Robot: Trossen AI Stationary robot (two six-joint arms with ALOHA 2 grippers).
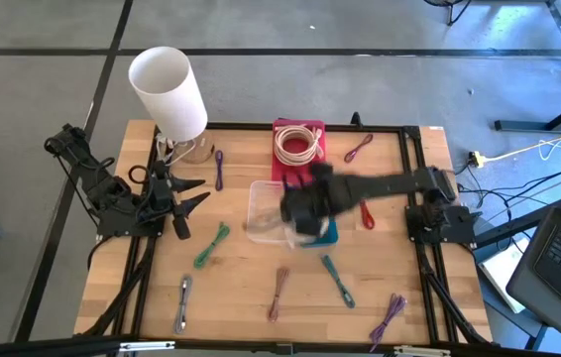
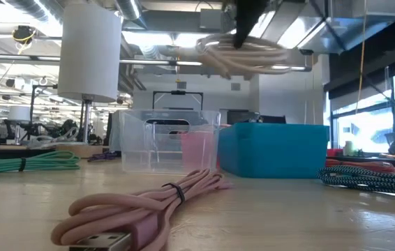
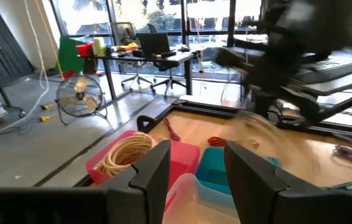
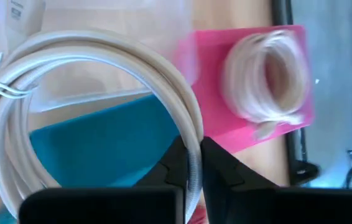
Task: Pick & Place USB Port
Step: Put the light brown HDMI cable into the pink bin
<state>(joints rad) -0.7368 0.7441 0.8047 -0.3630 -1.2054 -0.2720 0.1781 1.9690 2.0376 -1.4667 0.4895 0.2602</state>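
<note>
Wooden table (image 1: 251,288) | right claw (image 4: 190,163) clamps white cable coil (image 4: 95,56), hanging

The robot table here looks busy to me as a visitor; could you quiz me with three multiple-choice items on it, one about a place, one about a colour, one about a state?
1. Where does the coiled white cable held by the right gripper hang?
A. Above the boxes at mid-table
B. On the floor
C. Under the lamp

2. What colour is the box that already holds a coil of cable?
A. Green
B. Pink
C. Black

3. How does the left gripper stand?
A. Shut on a purple cable
B. Pressing down on the clear box
C. Open and holding nothing

Answers:
1 A: the low view shows the coil in the air over the clear box and the teal box.
2 B: the high view shows a coil in the pink box.
3 C: its fingers are apart with nothing between them.
</note>
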